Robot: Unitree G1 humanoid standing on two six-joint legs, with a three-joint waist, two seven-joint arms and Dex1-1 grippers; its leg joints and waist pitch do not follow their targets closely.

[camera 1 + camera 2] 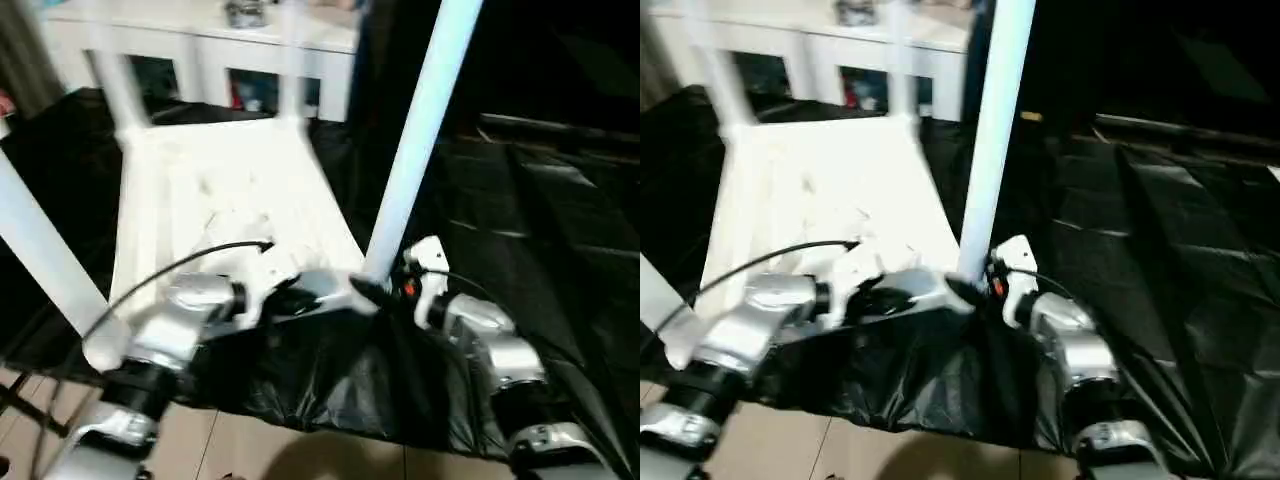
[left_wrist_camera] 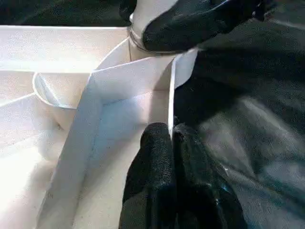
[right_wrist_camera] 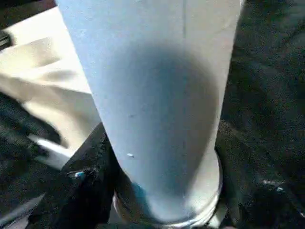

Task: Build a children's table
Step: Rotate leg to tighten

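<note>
The children's table lies upside down on the black sheet, its white ribbed top facing up. Legs stand in the far-left, far-right and near-left sockets. A fourth leg rises from the near-right corner socket. My right gripper is closed around the base of that leg, with a black finger pressed against its side. My left gripper is shut on the thin rim of the top, right beside that corner.
The black-sheeted folding table stretches away to the right. A white cabinet stands behind the work. The sheet's crumpled near edge hangs over the tiled floor. A black cable loops over my left forearm.
</note>
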